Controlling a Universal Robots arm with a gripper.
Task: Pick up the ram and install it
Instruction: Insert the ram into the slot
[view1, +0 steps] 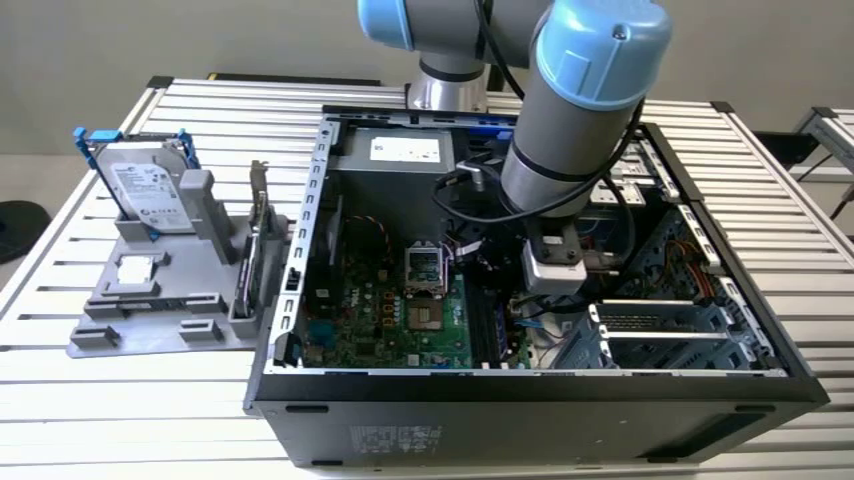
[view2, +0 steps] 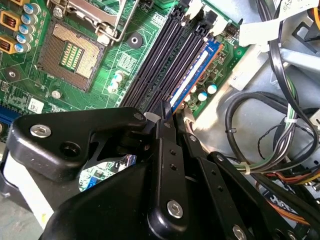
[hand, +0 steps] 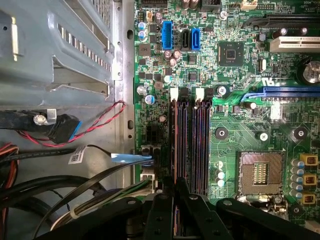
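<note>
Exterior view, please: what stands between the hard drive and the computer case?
In the exterior view, a card with a metal bracket stands upright in the grey holder, between the hard drive and the computer case.

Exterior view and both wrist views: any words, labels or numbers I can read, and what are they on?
No text is clear enough to quote.
hard drive label: print too small to read.
power supply sticker: too small to read.
case sticker: blurred.
cable tag in the first wrist view: too small to read.
motherboard sticker in the second wrist view: too small to read.
</note>
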